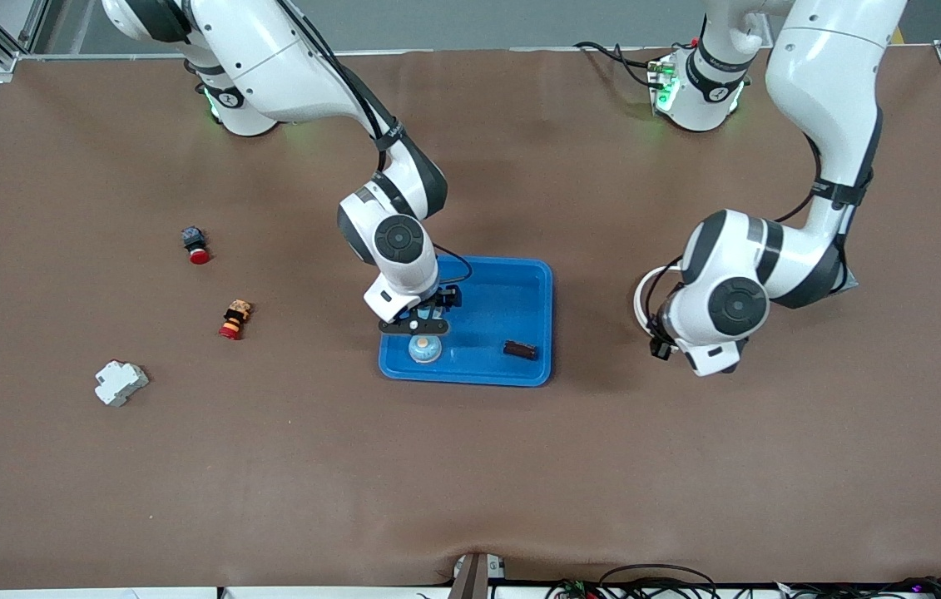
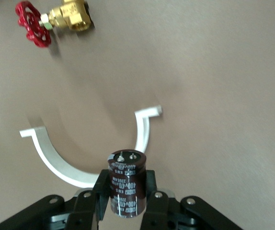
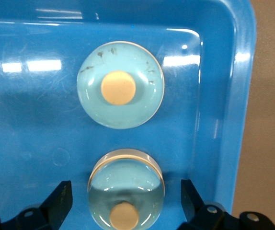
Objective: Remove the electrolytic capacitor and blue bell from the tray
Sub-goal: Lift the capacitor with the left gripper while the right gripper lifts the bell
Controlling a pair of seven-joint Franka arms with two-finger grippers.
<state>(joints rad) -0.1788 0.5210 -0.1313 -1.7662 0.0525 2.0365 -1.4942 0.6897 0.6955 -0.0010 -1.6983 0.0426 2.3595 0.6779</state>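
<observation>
On the table lie 2 red-capped buttons (image 1: 196, 246), the second button (image 1: 235, 320) nearer the front camera. There is 1 white breaker (image 1: 121, 383), 1 blue tray (image 1: 545, 283), 1 bell (image 1: 424, 349), 1 dark brown part (image 1: 520, 350), 1 capacitor (image 2: 126, 184), 1 brass valve (image 2: 56, 20) and 1 white curved bracket (image 2: 56, 160).

1. Both arms (image 1: 819, 108) have glossy white shells with dark grey joint bands and round caps.
2. Black cables run along each arm.
3. Green lights glow at both bases (image 1: 690, 91).
4. Black fingers (image 3: 56, 203) show silver screws.
</observation>
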